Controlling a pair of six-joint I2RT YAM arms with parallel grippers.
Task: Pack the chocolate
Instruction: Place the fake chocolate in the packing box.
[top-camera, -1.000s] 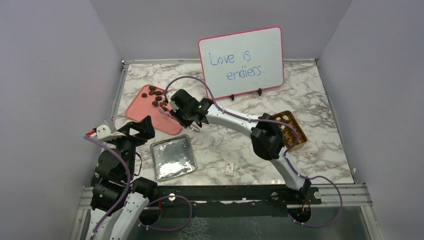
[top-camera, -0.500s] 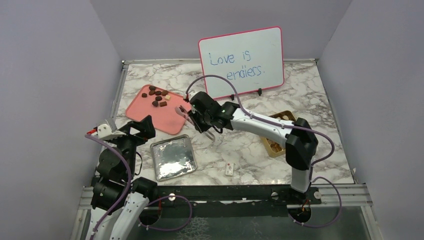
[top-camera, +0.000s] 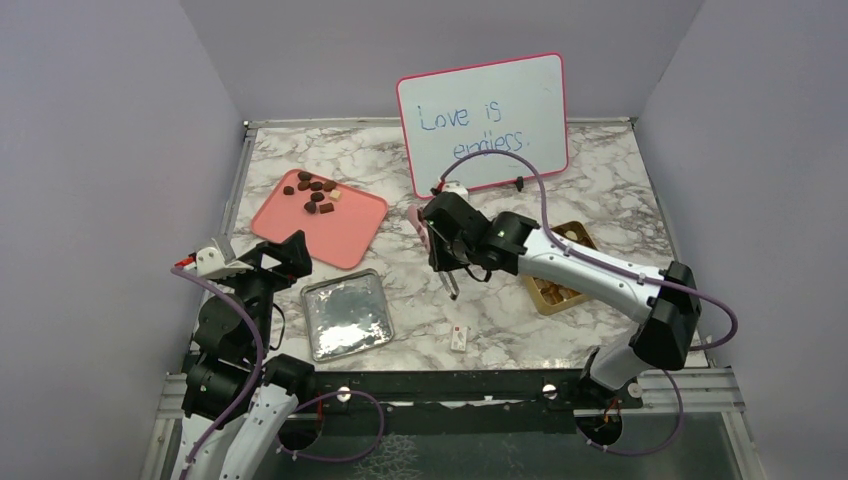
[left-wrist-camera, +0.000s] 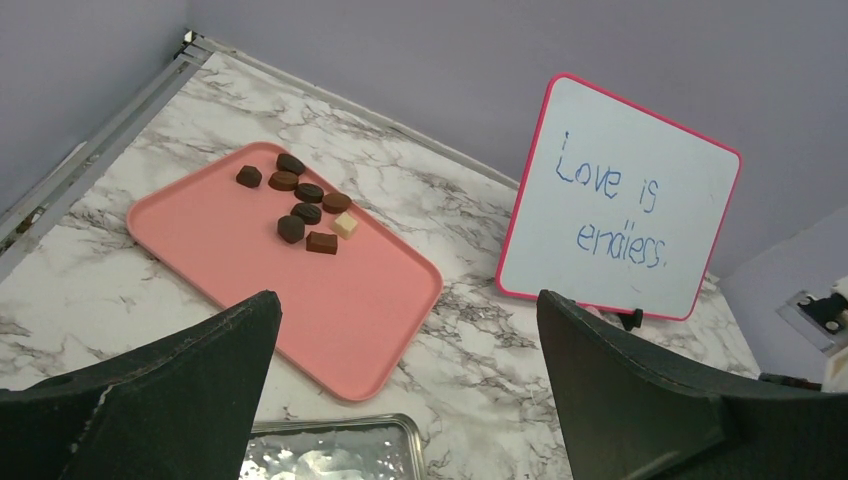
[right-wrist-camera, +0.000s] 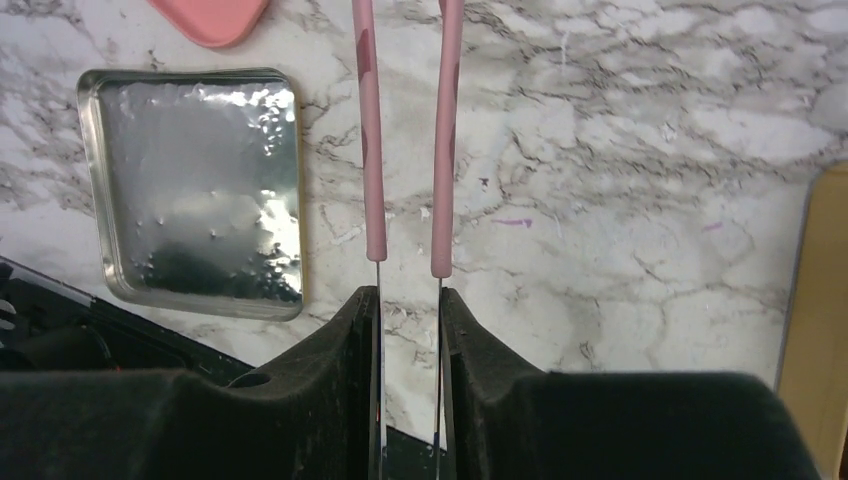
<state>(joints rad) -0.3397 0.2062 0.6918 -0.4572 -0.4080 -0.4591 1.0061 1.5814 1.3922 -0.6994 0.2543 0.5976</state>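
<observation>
Watching, I saw chocolate (left-wrist-camera: 307, 212) on pink tray (left-wrist-camera: 380, 290), left gripper (left-wrist-camera: 405, 310) spread wide, right gripper (right-wrist-camera: 407, 300) squeezed tongs (right-wrist-camera: 372, 150) over marble table (right-wrist-camera: 600, 150).

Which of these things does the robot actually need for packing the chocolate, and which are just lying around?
For the job: chocolates, pink tray, gold box, tongs in the right tool.
Lying about: whiteboard, white tag, silver tin.

Chocolate (left-wrist-camera: 307, 212): small pieces, mostly dark, one cream, clustered on pink tray (left-wrist-camera: 230, 250).
</observation>
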